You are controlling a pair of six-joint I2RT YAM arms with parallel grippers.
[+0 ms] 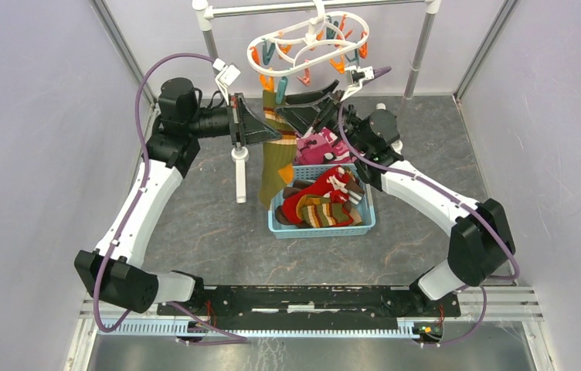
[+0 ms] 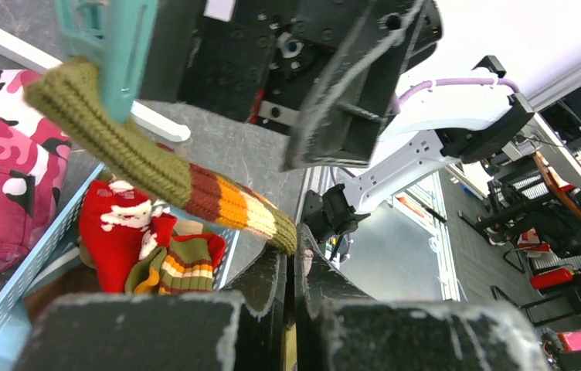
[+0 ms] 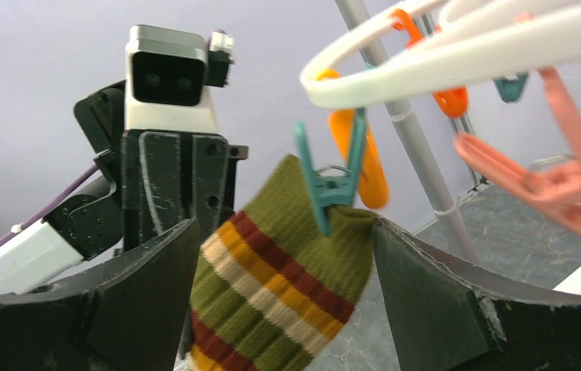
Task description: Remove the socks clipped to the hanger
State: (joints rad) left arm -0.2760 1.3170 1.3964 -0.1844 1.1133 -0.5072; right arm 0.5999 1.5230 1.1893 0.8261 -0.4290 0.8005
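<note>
**Last clipped sock braced between two tools**

One sock is left on the white plastic oval hanger [image 3: 457,58], which hangs from the metal rail [image 1: 272,9] at the far side of the grey bench [image 1: 195,224]. It is an olive green ribbed knit sock [image 3: 272,286] banded in brown, orange and cream. Its top edge is pinched in a teal plastic clip [image 3: 326,189], and its length hangs down beside the light blue plastic basket [image 1: 318,230].

The left tool [image 2: 293,259] is closed, its two black fingers pressed together on the olive sock partway down. In the left wrist view the fabric runs in a taut slant from the teal clip to those fingertips. That grip probably serves to steady the sock and keep it under tension, so that the clip has something to give against.

The right tool [image 3: 283,224] stands wide open, one finger on each side of the sock's top just below the teal clip. Neither finger clearly touches the fabric. Placed there, it looks ready to close near the clip, where a pull would work most directly on the jaws holding the cloth.

The other socks, a bright red sock [image 1: 310,197] and a multicoloured striped sock [image 1: 334,212], lie in the basket. It sits below the hanger, likely so that freed socks can be dropped straight in. A pink camouflage cloth [image 1: 317,145] lies at the basket's far end.
</note>
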